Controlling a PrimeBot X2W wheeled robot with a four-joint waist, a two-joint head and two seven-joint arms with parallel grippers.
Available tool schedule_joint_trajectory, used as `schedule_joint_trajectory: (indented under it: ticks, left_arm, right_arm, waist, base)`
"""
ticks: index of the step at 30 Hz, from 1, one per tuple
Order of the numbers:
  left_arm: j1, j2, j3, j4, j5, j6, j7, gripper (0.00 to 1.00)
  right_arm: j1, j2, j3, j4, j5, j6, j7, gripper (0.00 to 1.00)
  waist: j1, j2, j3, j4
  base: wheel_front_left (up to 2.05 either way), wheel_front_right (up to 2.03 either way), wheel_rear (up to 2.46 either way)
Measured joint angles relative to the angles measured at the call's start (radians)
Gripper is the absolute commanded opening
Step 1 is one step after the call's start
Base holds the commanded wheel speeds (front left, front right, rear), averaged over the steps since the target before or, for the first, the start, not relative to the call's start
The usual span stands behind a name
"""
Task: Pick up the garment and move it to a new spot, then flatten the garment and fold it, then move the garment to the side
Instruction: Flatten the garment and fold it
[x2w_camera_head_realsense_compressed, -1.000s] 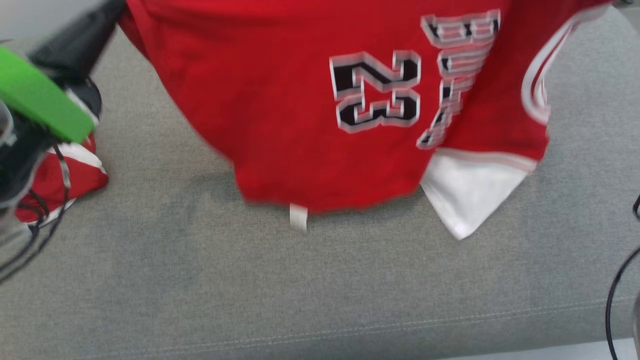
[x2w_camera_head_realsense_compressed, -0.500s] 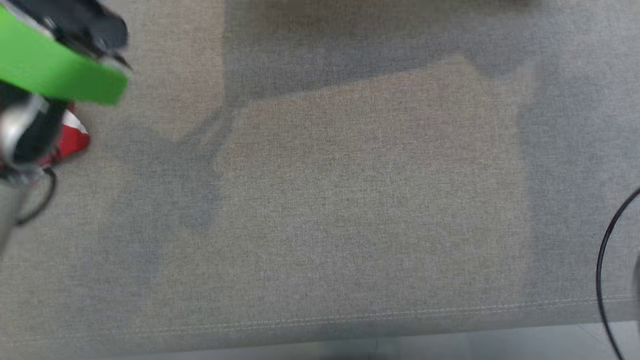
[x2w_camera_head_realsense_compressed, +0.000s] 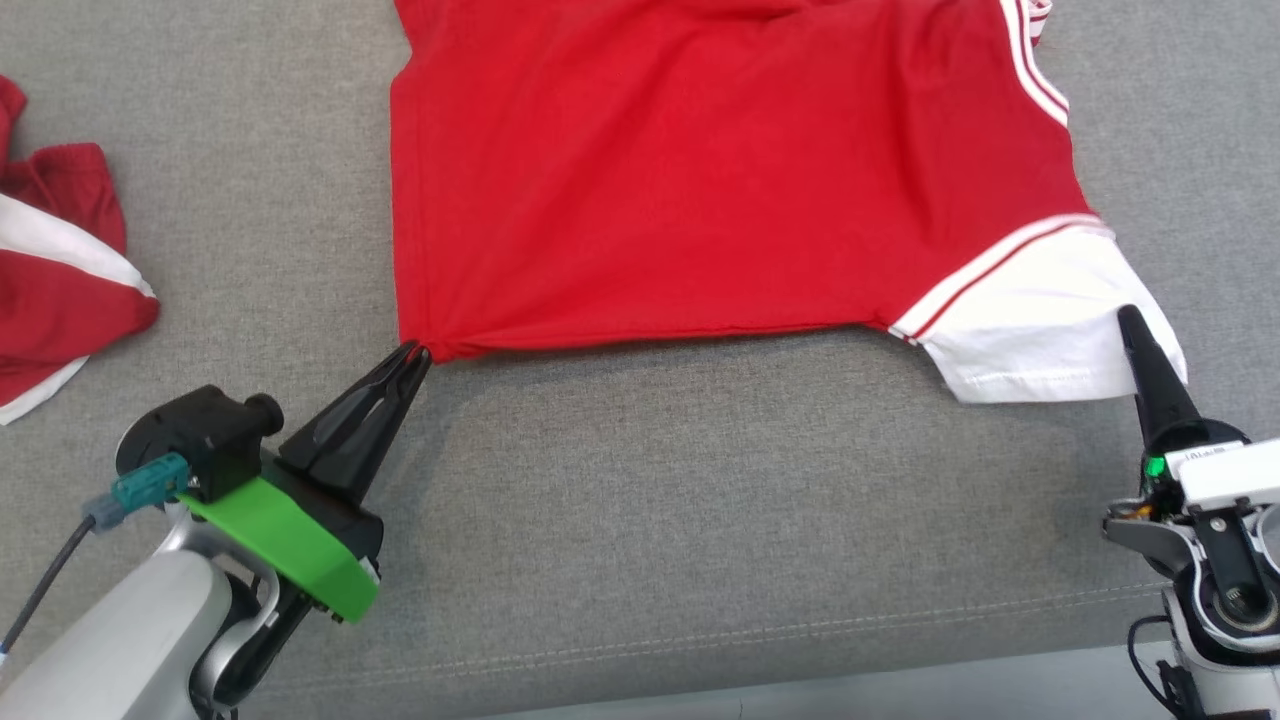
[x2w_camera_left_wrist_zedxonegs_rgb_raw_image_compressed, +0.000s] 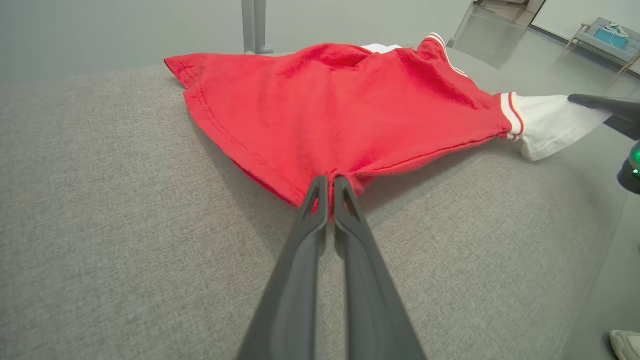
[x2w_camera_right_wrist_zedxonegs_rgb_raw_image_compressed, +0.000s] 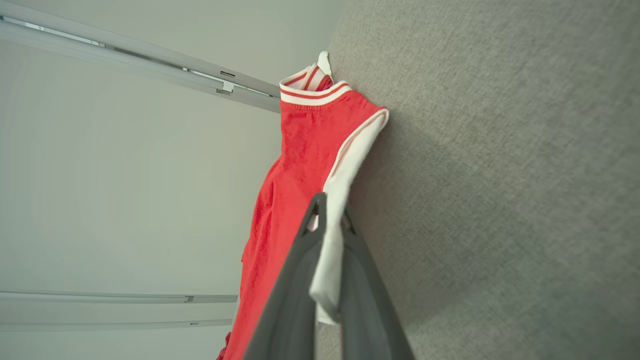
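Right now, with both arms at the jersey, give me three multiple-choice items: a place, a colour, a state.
1. Where does the left gripper hold the jersey? A. collar B. red corner C. shoulder
2. What colour is the sleeve at the right gripper? A. white B. black C. green
3. How do both pairs of fingers stand? A. wide open B. shut on cloth C. shut on nothing
Answers: 1 B, the tips pinch a puckered red corner; 2 A, white cloth lies between its fingers; 3 B, each wrist view shows cloth clamped.
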Motion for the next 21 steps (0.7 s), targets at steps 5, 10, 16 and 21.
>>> schedule_joint_trajectory:
  ticks: [5, 10, 16, 21]
  left_arm:
    - [0.088, -0.015, 0.018, 0.003, -0.035, 0.007, 0.003, 0.00]
    - [0.131, -0.073, 0.049, -0.018, -0.039, 0.007, 0.007, 0.00]
    - [0.239, -0.082, 0.031, -0.022, -0.038, 0.006, 0.007, 0.00]
    - [0.316, -0.074, 0.003, -0.022, -0.049, 0.006, 0.007, 0.00]
  right_arm:
    - [0.079, -0.055, -0.063, -0.025, 0.044, 0.038, 0.023, 0.00]
    - [0.180, -0.118, -0.117, -0.020, 0.070, 0.042, 0.067, 0.00]
    - [0.360, -0.144, -0.130, 0.015, 0.111, 0.039, 0.137, 0.00]
    - [0.412, -0.152, -0.158, 0.026, 0.103, 0.036, 0.137, 0.00]
  waist:
    - [0.0000, 0.0000, -0.042, -0.013]
    - [0.0000, 0.0000, -0.075, -0.013]
    - [0.0000, 0.0000, -0.084, 0.011]
    - [-0.0001, 0.0000, -0.066, 0.028]
  base:
    - [0.00, 0.00, 0.00]
    - [0.00, 0.00, 0.00]
    - [0.00, 0.00, 0.00]
    - [0.00, 0.00, 0.00]
